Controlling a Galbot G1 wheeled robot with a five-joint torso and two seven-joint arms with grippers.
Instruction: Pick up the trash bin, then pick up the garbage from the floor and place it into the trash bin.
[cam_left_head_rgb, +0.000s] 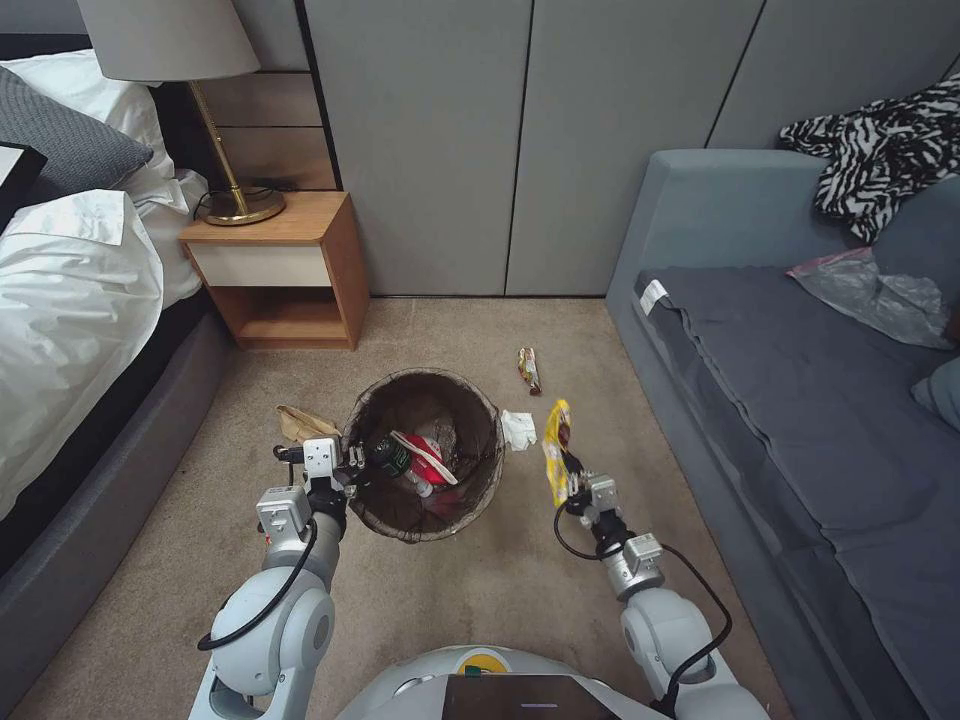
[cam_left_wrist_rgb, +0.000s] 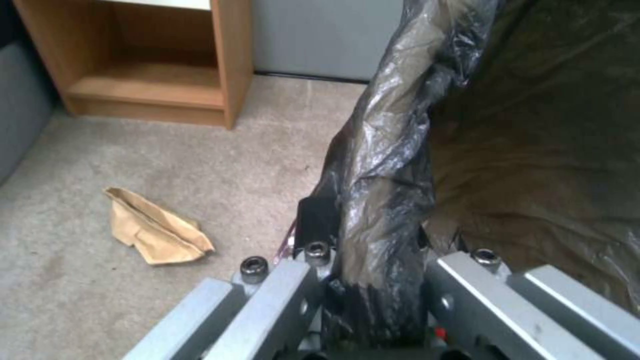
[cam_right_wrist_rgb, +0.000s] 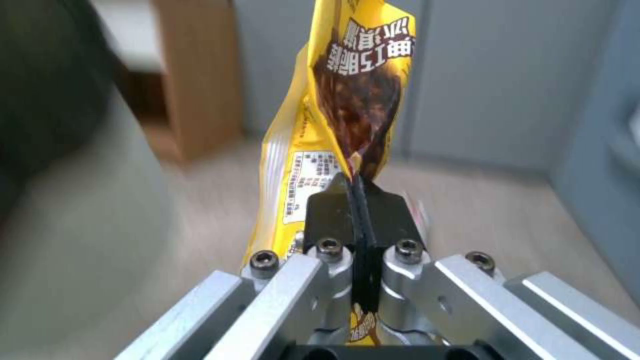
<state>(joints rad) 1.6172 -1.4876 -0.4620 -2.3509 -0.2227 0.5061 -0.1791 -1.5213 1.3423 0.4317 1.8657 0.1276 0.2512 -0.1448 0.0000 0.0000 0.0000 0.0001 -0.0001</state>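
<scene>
Trash bin, dark-lined, held up off the carpet between bed and sofa, holding a red cup and a bottle; left claw clamped on its rim and liner. Right claw, just right of the bin, pinched tight on a yellow snack wrapper held upright. On the floor: brown paper scrap left of the bin, white tissue and small wrapper to its right.
</scene>
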